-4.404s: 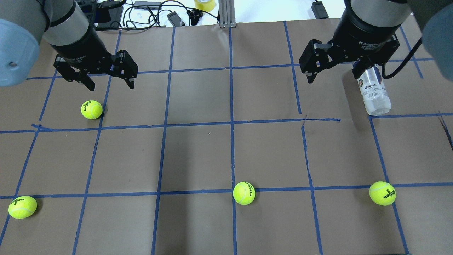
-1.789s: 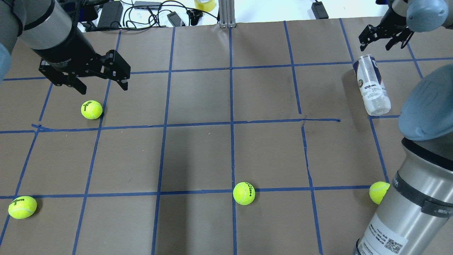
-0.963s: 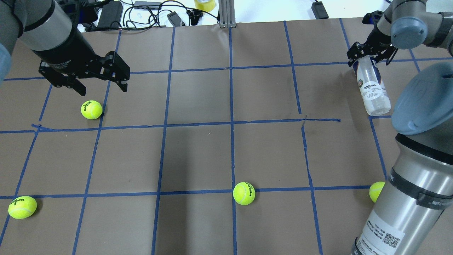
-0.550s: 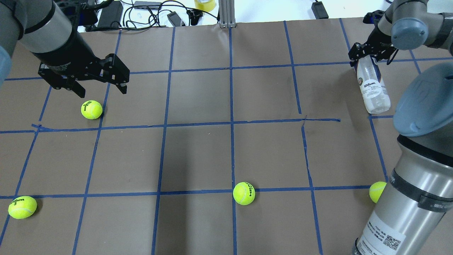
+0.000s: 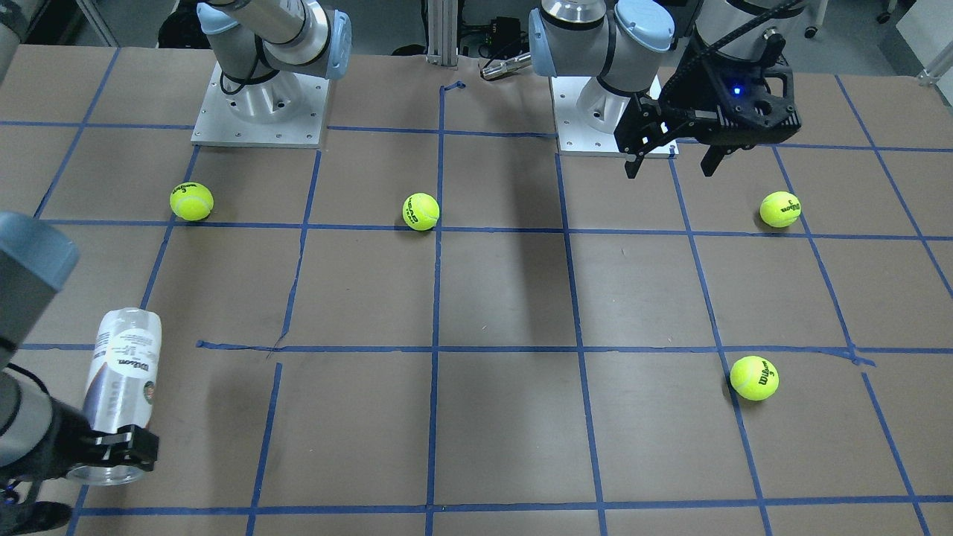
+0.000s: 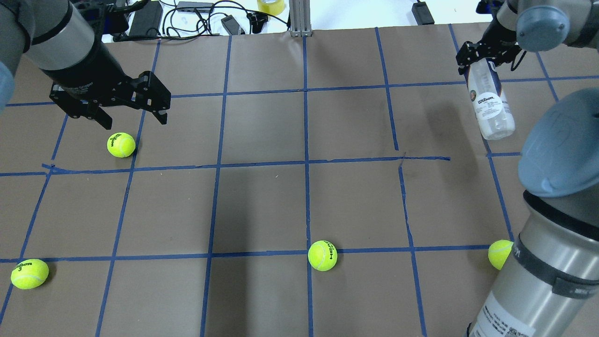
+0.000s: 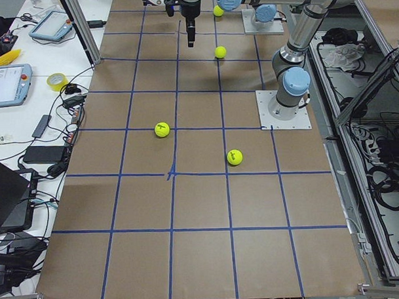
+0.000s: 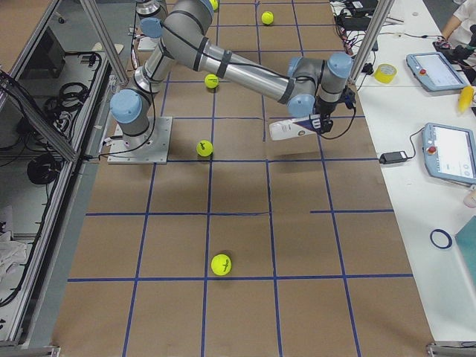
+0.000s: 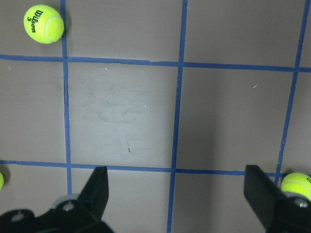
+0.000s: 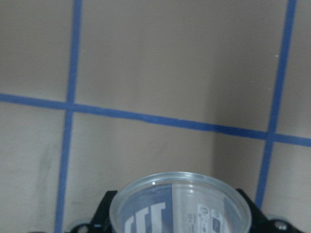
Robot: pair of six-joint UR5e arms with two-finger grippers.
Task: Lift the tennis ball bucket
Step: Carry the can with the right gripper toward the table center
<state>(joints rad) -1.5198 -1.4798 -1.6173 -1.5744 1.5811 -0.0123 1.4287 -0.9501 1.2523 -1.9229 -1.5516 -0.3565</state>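
Observation:
The tennis ball bucket (image 6: 489, 105) is a clear tube with a white-and-navy Wilson label. My right gripper (image 6: 485, 58) is shut on its far, rimmed end and holds it about level, off the brown paper, with its shadow beside it. It also shows in the front view (image 5: 123, 365) in my right gripper (image 5: 112, 450), in the right side view (image 8: 290, 129), and its open rim (image 10: 180, 204) fills the bottom of the right wrist view. My left gripper (image 6: 133, 111) is open and empty, hovering high above bare paper between the tennis balls (image 6: 121, 144); its fingers (image 9: 97, 189) are spread wide.
Four tennis balls lie on the blue-taped paper: far left, front left (image 6: 29, 273), front middle (image 6: 322, 255), and front right (image 6: 499, 252), half hidden by my right arm's forearm (image 6: 538, 281). Cables, chargers and a tape roll (image 6: 271, 5) lie past the far edge.
My right gripper came down onto the tube's far end, shut on it and raised it; the tube has shifted away from the tape line where it lay. The left gripper barely moved.

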